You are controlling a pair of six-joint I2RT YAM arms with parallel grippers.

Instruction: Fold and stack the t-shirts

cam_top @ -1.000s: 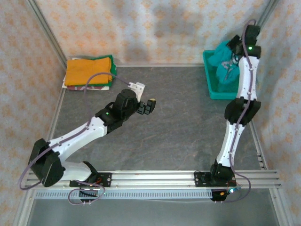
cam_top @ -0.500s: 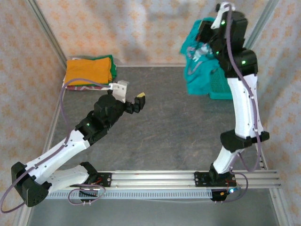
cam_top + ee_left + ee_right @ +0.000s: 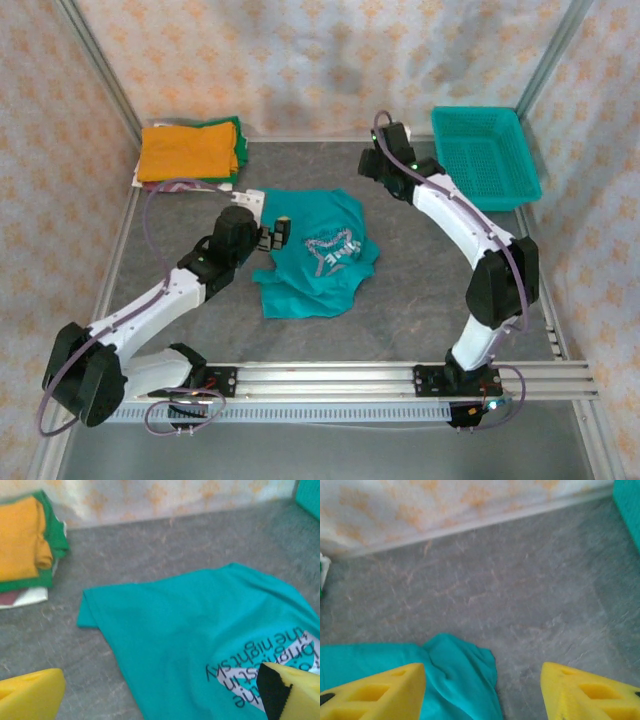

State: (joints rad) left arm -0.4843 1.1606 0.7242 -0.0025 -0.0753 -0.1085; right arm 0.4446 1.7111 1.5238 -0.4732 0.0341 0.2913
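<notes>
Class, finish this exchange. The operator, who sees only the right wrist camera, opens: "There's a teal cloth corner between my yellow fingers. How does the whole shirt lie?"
Observer: The teal t-shirt lies loosely spread in the middle of the table, with the white print facing up. It is not folded.
Operator: Where do finished shirts go?
Observer: The folded stack, orange on top, sits in the far left corner.
Operator: What's the other arm doing?
Observer: The left gripper is open at the shirt's left edge and grips nothing.
</notes>
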